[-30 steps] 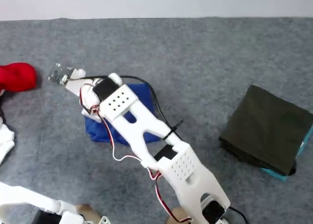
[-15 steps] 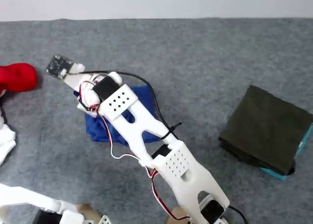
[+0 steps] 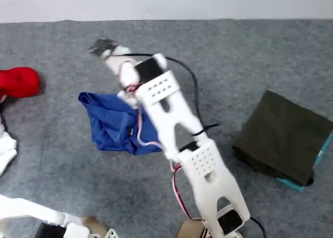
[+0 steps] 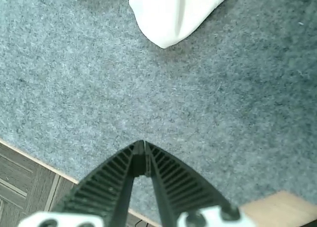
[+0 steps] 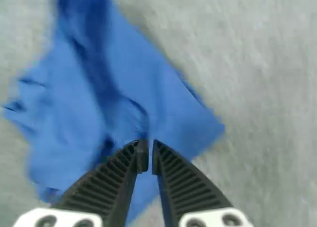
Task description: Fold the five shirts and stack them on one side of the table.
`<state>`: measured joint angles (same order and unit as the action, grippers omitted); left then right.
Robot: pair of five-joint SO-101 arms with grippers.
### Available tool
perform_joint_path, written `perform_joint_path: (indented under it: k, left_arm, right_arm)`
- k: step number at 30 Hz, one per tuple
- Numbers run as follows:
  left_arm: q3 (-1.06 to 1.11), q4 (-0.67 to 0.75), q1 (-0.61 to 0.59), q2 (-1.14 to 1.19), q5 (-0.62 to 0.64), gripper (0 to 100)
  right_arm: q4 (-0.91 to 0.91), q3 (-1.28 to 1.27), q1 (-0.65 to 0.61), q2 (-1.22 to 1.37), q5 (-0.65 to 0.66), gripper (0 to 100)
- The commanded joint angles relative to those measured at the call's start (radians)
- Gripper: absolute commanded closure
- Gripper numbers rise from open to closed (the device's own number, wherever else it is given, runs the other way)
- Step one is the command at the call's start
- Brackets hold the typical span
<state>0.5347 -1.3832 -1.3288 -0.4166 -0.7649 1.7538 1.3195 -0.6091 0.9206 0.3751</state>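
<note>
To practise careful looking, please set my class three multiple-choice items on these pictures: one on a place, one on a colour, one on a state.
1. In the high view, where on the table does the folded dark green shirt lie?
A. right side
B. middle
C. left edge

2. What colour is the crumpled shirt in the middle?
A. red
B. blue
C. white

3. How are the left gripper's fingers?
A. wide open
B. shut, empty
C. shut on a shirt

Answers:
1 A: it sits by the high view's right edge.
2 B: blue cloth lies bunched beside the arm.
3 B: the left wrist view shows them meeting over bare table.
</note>
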Motion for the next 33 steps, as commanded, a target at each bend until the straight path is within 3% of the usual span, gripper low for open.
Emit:
perform_joint_path:
  k: [1, 6, 15, 19, 22, 33]
  left_arm:
    - [-0.01, -0.006, -0.006, -0.04, 0.005, 100]
    - [-0.01, -0.006, -0.006, -0.04, 0.005, 100]
    - [-0.01, -0.006, -0.006, -0.04, 0.005, 100]
    - [-0.01, -0.006, -0.005, -0.04, 0.005, 100]
    - [-0.01, -0.006, -0.005, -0.04, 0.005, 100]
    - [-0.012, -0.006, -0.005, -0.04, 0.006, 100]
  right_arm:
    - [0.044, -0.075, 0.053, -0.053, 0.015, 98.9]
    - [0.041, -0.157, -0.008, -0.053, 0.015, 98.9]
    - [0.041, -0.143, -0.358, -0.061, 0.015, 98.9]
    - [0.041, -0.11, -0.441, -0.122, 0.017, 98.9]
    - [0.041, -0.109, -0.407, -0.18, 0.052, 98.9]
    - [0.045, -0.25, -0.073, -0.214, 0.052, 98.9]
